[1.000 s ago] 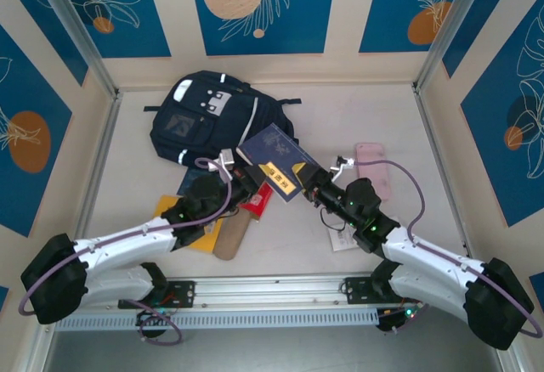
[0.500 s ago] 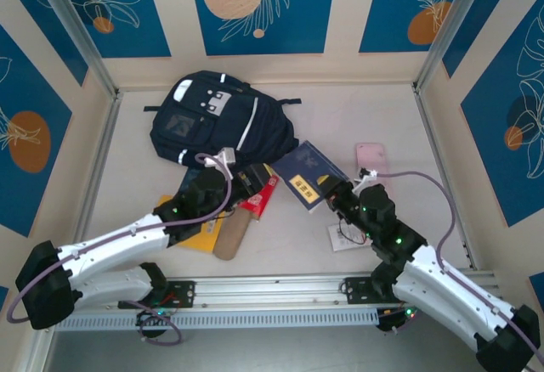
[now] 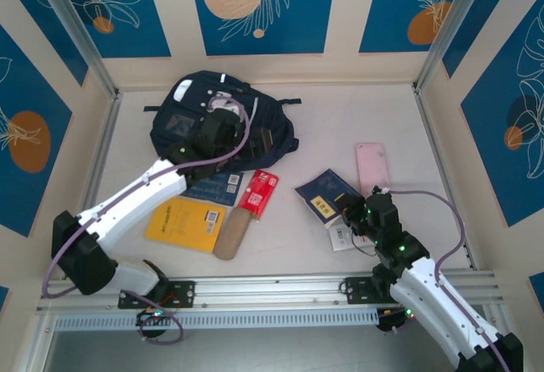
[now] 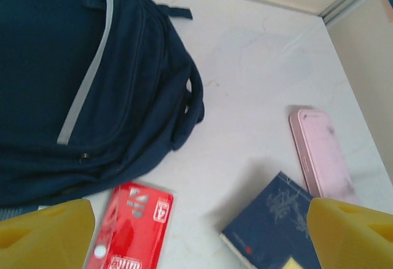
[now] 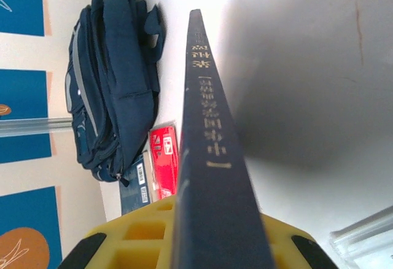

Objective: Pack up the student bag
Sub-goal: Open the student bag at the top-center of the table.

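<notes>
Nearest me, the right wrist camera has my right pincer (image 5: 209, 244) clenched on the navy book (image 5: 206, 128), lettered spine facing the lens. The left wrist camera gives the left pincer (image 4: 196, 232) released, yellow pads wide apart, with a red packet (image 4: 132, 220) and pink pencil case lying on the bench (image 4: 258, 66). Overhead, that pincer hangs over the student bag (image 3: 170, 134), which lies far left.

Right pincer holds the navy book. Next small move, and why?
Probably lower the left pincer onto the zipper edge of the student bag to open it: the left is open and empty, the bag shows no opening, and the right pincer grips the navy book.
</notes>
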Action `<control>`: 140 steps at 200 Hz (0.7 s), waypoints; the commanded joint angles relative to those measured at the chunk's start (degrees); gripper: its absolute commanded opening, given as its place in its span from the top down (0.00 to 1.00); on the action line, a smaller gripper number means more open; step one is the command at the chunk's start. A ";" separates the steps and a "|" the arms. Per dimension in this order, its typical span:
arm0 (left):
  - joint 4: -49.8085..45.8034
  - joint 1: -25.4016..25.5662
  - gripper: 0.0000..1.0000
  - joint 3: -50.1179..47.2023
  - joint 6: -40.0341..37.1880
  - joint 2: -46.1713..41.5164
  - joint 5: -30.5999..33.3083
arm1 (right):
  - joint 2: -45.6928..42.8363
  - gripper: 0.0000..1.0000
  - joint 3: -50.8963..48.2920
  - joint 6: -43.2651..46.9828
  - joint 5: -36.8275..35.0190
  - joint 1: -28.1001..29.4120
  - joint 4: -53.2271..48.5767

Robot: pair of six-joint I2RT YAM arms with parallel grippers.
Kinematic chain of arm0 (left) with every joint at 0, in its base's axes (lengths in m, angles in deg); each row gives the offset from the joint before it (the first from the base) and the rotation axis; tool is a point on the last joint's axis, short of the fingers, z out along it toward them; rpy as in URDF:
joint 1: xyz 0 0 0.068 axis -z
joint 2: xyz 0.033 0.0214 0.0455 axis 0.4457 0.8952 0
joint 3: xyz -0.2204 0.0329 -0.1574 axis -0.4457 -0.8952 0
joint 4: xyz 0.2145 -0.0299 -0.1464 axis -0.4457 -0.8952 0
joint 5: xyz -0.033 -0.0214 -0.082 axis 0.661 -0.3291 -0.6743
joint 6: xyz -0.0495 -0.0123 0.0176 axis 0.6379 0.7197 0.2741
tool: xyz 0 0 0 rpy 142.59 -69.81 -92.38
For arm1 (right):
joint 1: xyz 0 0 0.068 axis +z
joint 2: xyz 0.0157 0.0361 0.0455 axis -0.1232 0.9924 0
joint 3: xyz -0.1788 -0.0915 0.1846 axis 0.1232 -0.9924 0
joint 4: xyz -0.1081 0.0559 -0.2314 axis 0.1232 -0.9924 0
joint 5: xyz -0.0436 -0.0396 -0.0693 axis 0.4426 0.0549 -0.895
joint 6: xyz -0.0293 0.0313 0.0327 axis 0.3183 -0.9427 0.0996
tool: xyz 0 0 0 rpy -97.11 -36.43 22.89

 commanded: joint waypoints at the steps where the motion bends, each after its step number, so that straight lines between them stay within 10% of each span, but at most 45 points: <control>1: -4.59 -2.07 0.07 6.84 -7.38 3.30 0.27 | -1.51 1.00 1.25 3.36 3.69 -1.42 3.07; 140: -25.24 -10.42 0.06 53.02 -21.80 47.51 4.32 | -5.84 1.00 -0.08 7.79 16.30 -12.46 5.15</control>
